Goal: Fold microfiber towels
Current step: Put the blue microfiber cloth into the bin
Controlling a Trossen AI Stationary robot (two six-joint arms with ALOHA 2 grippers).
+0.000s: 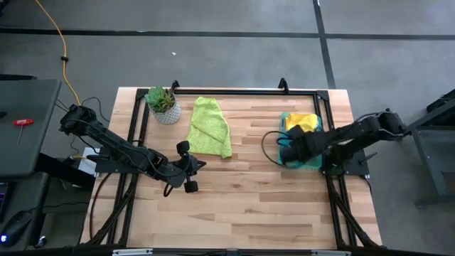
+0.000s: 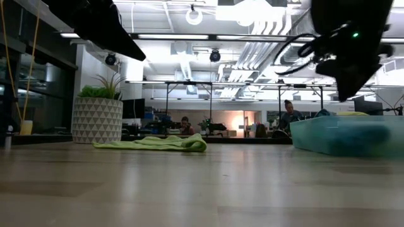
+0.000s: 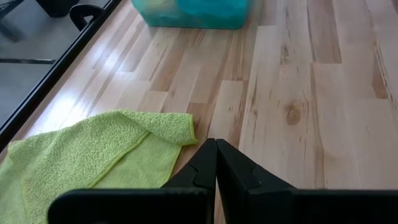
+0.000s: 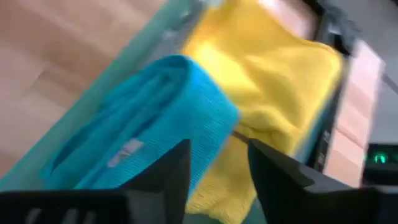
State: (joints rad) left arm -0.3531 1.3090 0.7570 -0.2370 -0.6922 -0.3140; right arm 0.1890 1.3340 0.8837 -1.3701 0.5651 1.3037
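Observation:
A lime green microfiber towel [image 1: 207,128] lies crumpled on the wooden table beside a potted plant, with one corner turned over [image 3: 166,124]. My left gripper [image 3: 216,163] hangs shut above the bare wood just near of that towel [image 1: 197,165]. At the table's right, a translucent green tray [image 1: 307,162] holds a folded teal towel [image 4: 149,127] and a yellow towel [image 4: 273,81]. My right gripper [image 4: 217,165] is open over the tray [image 1: 286,147]. In the low view it hangs clear above the tray's rim [image 2: 351,75].
A potted plant in a white patterned pot [image 1: 163,105] stands at the far left of the table. A black frame rail [image 1: 234,91] runs along the far edge and down both sides. Bare wood [image 1: 242,199] fills the middle and near part.

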